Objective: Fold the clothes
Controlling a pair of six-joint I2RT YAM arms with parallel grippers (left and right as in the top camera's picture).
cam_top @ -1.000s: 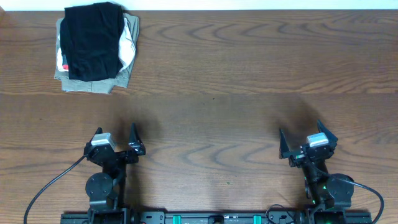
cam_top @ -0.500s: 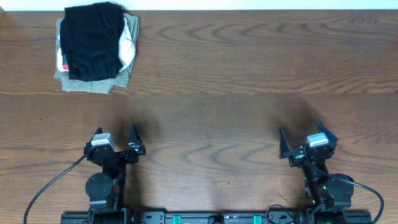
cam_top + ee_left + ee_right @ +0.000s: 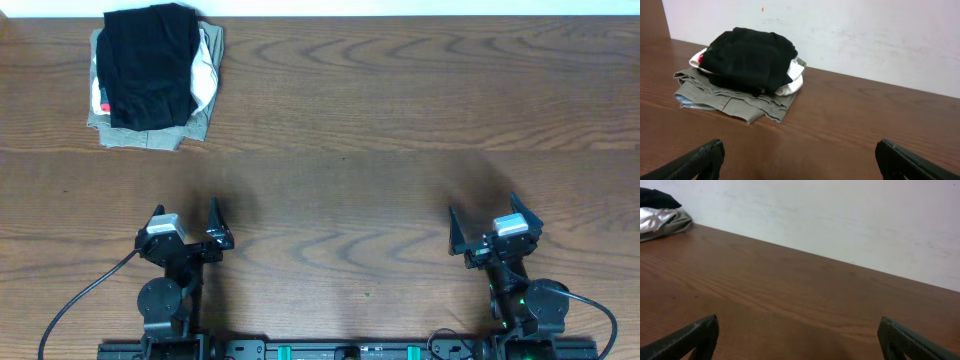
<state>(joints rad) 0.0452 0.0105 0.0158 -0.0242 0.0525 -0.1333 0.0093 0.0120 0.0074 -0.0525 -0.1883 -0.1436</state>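
A wood-grain worktop (image 3: 380, 120) carries one pile of folded clothing, set in its far left corner close to the pale wall (image 3: 865, 35). The black pants (image 3: 150, 65) lie folded on top of that pile, a compact dark bundle covering most of it. A red patch (image 3: 104, 106) shows at the bundle's left edge. Under the pants a white garment (image 3: 207, 65) sticks out on the right side, and an olive garment (image 3: 150, 135) forms the broad bottom layer, its hem showing along the near edge.

The left fingers (image 3: 213, 212) stand spread wide near the front edge of the worktop, holding nothing, well apart from the pile, which sits ahead and to the left of them in the left wrist view. The right fingers (image 3: 453, 228) are likewise spread wide and hold nothing, near the front edge on the opposite side, far from the pile. In the right wrist view only a corner of the pile shows at the upper left, and bare wood lies between the two finger tips
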